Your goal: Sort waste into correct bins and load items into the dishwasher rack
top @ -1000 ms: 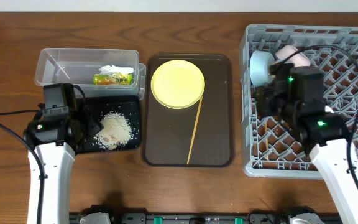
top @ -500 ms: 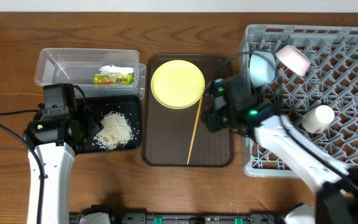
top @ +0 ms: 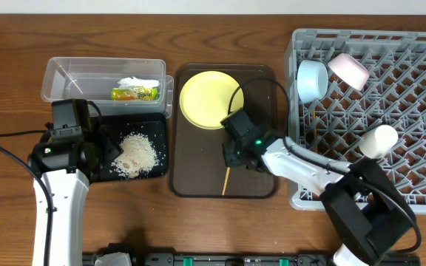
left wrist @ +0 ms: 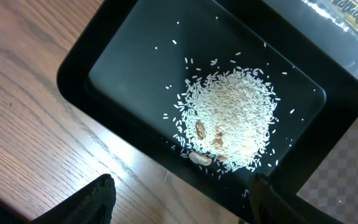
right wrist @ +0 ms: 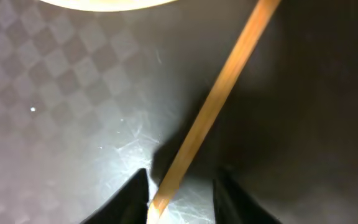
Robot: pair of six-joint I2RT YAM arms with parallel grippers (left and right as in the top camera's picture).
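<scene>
Wooden chopstick (right wrist: 216,106) lies on the brown tray (top: 191,170) beside the yellow plate (top: 209,100); the right gripper (right wrist: 182,193) straddles it, jaws narrow but not clamped, likely to lift it. The left gripper (left wrist: 182,199) hangs wide above rice (left wrist: 232,121).

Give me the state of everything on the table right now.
Left gripper: open, above rice in black tray.
Right gripper: open, straddling chopstick on brown tray.
Yellow plate: flat on brown tray.
Wrapper: inside clear tub.
Light blue bowl: on its side in rack.
Pink bowl: tilted in rack.
Cup: lying in rack.
</scene>
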